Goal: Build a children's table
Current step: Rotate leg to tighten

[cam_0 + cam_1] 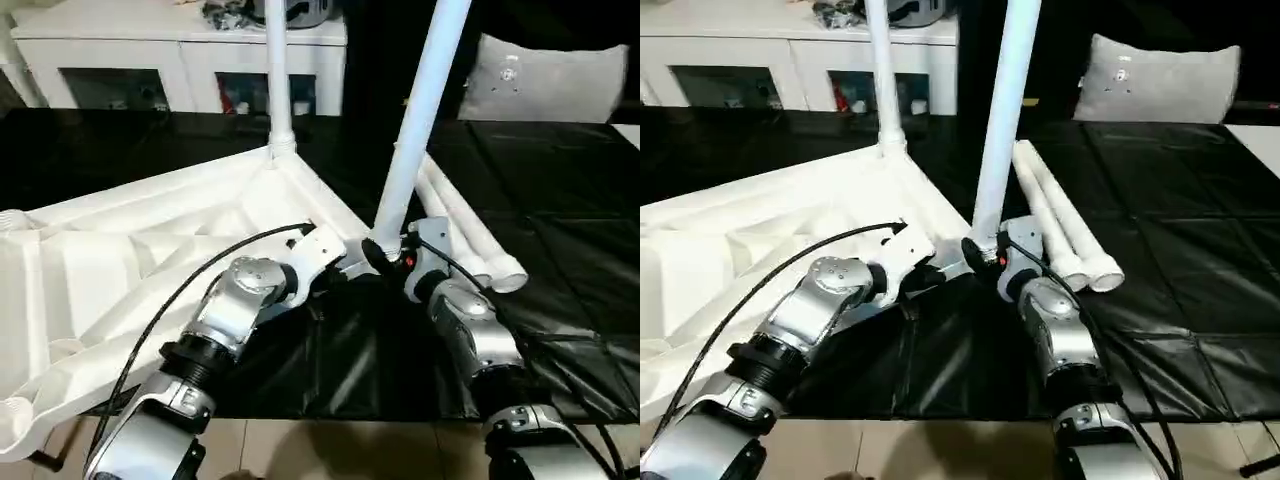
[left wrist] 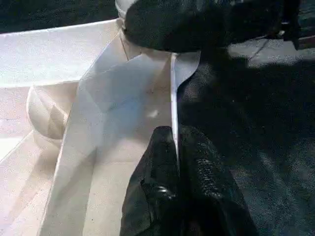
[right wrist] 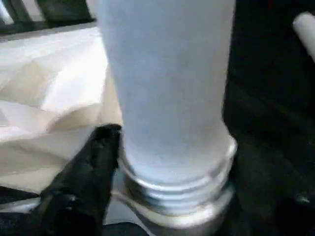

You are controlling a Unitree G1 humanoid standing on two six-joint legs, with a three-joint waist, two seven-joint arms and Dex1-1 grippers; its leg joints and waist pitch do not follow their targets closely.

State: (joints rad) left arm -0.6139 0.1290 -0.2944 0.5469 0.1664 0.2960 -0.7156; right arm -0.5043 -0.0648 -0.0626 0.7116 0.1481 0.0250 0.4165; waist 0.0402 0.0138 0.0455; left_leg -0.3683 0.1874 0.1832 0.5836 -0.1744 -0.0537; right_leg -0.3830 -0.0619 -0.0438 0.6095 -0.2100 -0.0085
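Note:
The children's table top [image 1: 130, 260] lies upside down on the black mat, ribbed underside up. One white leg [image 1: 277, 80] stands upright in its far corner socket. A second leg [image 1: 420, 110] leans slightly at the near right corner, its ringed base [image 3: 177, 191] at the socket. My right gripper [image 1: 385, 252] sits around that base; its grip is hidden. My left gripper [image 2: 175, 142] is shut on the thin rim wall [image 2: 173, 98] of the top, just left of that corner. Two loose legs [image 1: 470, 235] lie side by side on the mat to the right.
A black mat [image 1: 560, 280] covers the work area, and tiled floor [image 1: 330, 450] shows along the near edge. A white cabinet with glass doors [image 1: 180, 60] stands at the back left. A grey cushion [image 1: 545, 80] rests at the back right.

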